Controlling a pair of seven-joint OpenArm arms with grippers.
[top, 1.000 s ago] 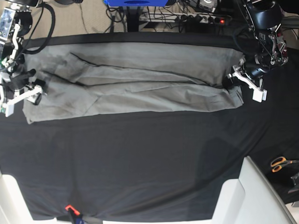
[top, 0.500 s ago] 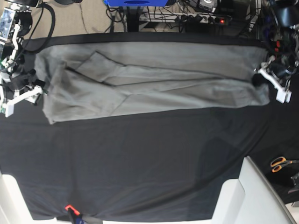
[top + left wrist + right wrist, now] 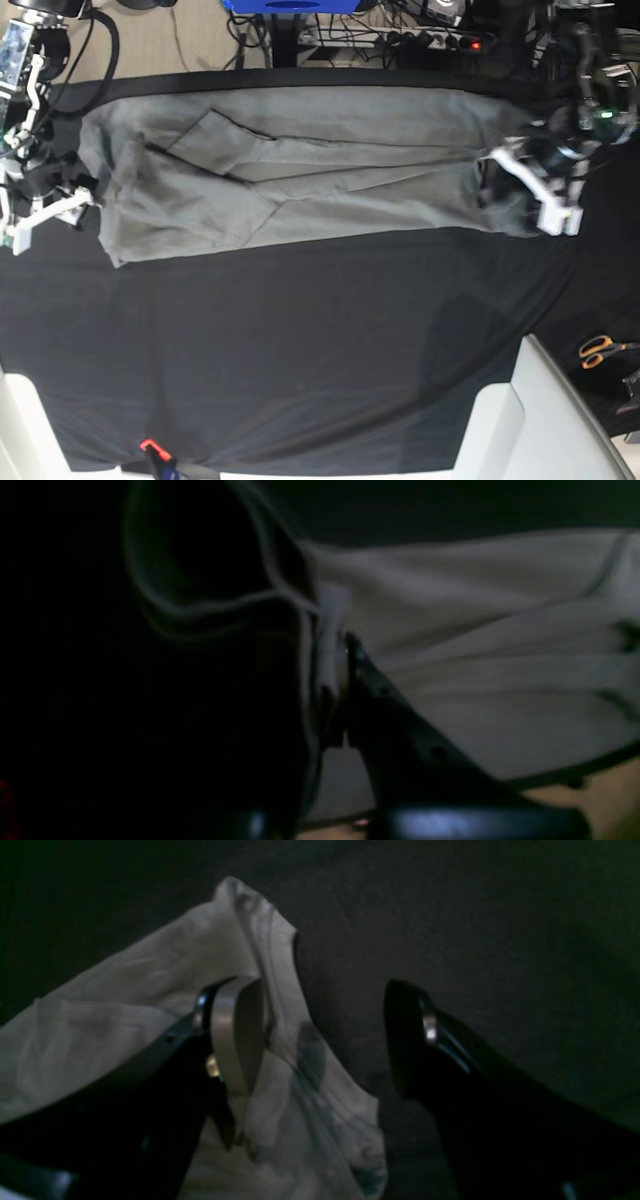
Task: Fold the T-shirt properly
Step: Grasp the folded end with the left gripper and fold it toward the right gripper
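Currently:
T-shirt (image 3: pixel 300 170): long band across far table
left gripper (image 3: pixel 530 195): pinched on its end
right gripper (image 3: pixel 325 1040): fingers apart, empty
Risk: one-sided pull could skew the band

My two arms are mostly black, with white parts near the ends. My left gripper (image 3: pixel 540 195) has a white plastic bracket (image 3: pixel 551 212) and a small green light glowing on the dark body above it. My right gripper (image 3: pixel 45 210) has a white bracket too, and thick black cables loop down behind it. Up close, my right fingers (image 3: pixel 235 1035) are black and curved, and one has a smooth grey pad with a little gold screw beside it. The other has a shiny silver bit near its tip. My left fingers (image 3: pixel 380 705) look black with small round holes.
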